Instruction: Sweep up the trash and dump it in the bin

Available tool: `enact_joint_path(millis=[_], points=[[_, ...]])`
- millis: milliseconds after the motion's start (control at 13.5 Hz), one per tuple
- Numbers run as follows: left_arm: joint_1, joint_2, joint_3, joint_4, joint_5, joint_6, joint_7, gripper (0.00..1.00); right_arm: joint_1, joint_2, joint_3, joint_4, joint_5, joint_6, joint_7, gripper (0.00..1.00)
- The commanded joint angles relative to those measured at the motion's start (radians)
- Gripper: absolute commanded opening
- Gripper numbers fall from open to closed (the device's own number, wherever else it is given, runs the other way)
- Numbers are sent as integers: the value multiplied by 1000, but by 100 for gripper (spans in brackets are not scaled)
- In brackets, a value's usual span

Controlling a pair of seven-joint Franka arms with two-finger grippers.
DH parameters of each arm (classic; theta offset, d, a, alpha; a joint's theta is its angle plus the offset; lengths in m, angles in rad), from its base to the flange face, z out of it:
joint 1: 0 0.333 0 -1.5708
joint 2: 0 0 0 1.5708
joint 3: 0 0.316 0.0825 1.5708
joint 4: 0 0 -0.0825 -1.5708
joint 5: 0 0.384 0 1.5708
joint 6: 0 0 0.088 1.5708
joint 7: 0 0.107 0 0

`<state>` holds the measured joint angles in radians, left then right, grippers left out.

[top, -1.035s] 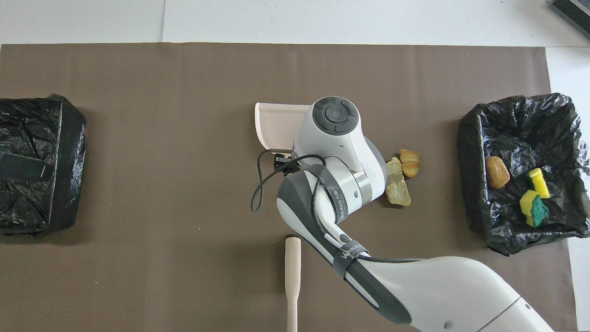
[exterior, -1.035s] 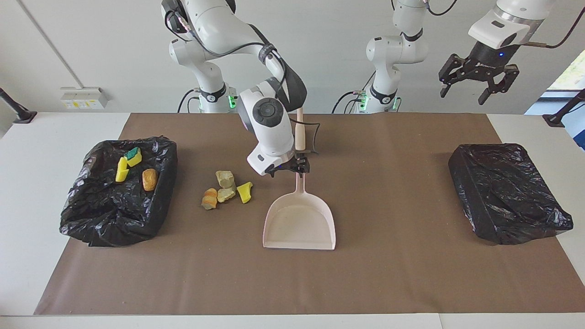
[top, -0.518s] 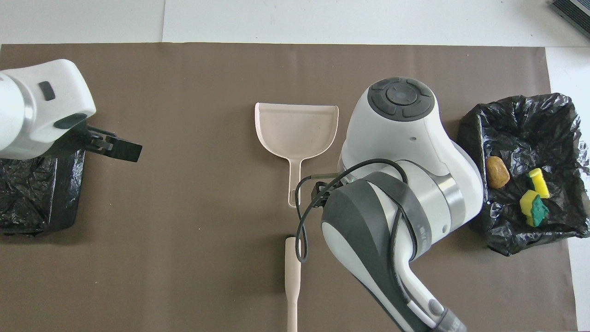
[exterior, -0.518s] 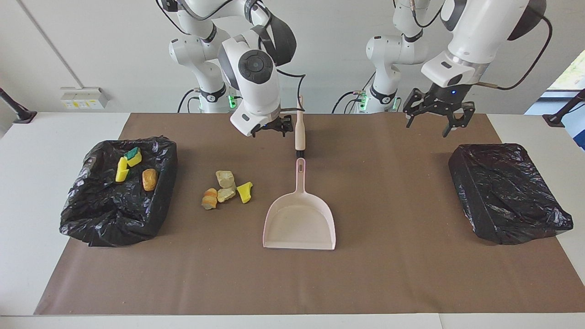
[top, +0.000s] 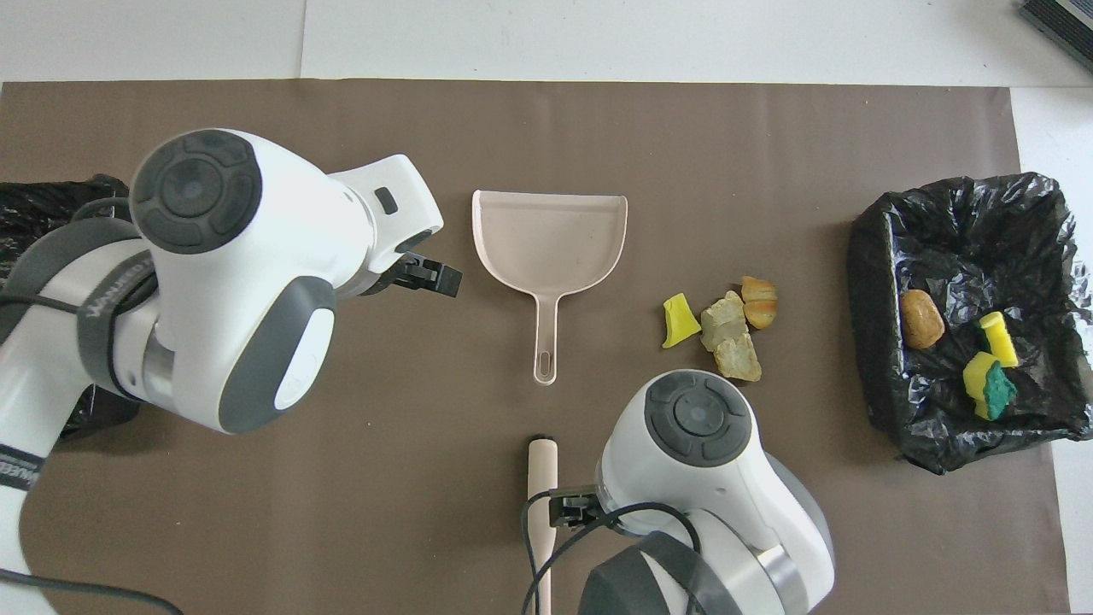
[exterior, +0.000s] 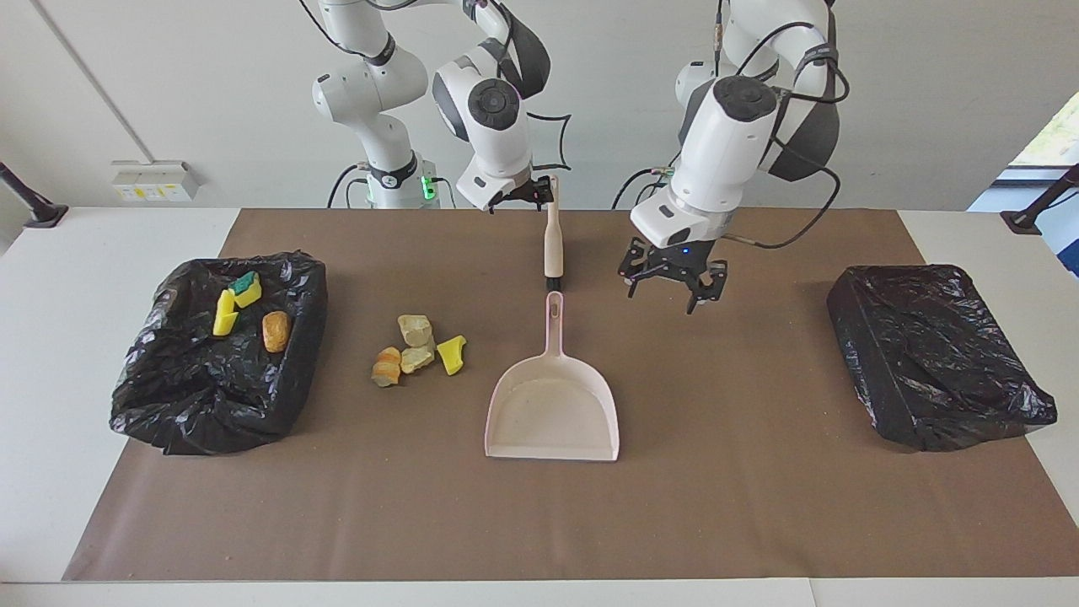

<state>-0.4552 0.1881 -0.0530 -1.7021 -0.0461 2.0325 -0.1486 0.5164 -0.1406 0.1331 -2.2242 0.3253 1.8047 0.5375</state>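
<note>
A pile of trash [exterior: 416, 350], tan and orange-brown chunks and one yellow sponge piece, lies on the brown mat between the pale pink dustpan [exterior: 552, 409] and the open black-lined bin [exterior: 152, 396]; the pile also shows in the overhead view [top: 726, 323]. More trash lies in that bin: yellow sponge pieces, a green-topped sponge [exterior: 246, 287] and a bread-like chunk [exterior: 276, 330]. My left gripper [exterior: 672, 291] hangs open and empty over the mat beside the dustpan's handle. My right gripper [exterior: 527, 196] is raised at the robots' end of a tan stick handle [exterior: 553, 244].
The stick handle [top: 541, 478] lies on the mat in line with the dustpan [top: 551, 235], nearer to the robots. A second bin [exterior: 936, 354] wrapped in black plastic stands at the left arm's end of the table. The open bin [top: 1037, 205] stands at the right arm's end.
My right gripper moved away from the dustpan's handle, rose and drew back to the stick handle's end. My left gripper came down from high over the wrapped bin to beside the dustpan's handle.
</note>
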Motion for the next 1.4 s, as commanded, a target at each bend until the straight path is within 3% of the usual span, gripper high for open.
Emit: enact_joint_path(millis=[0, 222, 444, 739, 813, 1109, 1183, 1331], points=[[-84, 106, 16, -2, 12, 145, -141, 100, 78, -68, -3, -112, 58, 92, 111, 100], [-163, 162, 18, -5, 12, 209, -225, 100, 148, -13, -3, -117, 87, 204, 183, 100], [-227, 264, 21, -4, 23, 288, -327, 100, 223, 44, -3, -118, 93, 261, 229, 100], [-230, 266, 22, -4, 23, 279, -353, 100, 276, 82, -3, -134, 93, 335, 251, 100], [-229, 264, 22, -1, 25, 272, -356, 94, 280, 84, -3, -149, 93, 346, 251, 100], [-229, 249, 27, 6, 112, 206, -359, 48, 280, 72, -3, -187, 93, 354, 239, 100], [-227, 248, 27, 9, 130, 199, -359, 40, 280, 72, -3, -187, 93, 355, 239, 82], [-227, 241, 27, 9, 143, 189, -358, 22, 280, 72, -3, -187, 93, 355, 242, 28]])
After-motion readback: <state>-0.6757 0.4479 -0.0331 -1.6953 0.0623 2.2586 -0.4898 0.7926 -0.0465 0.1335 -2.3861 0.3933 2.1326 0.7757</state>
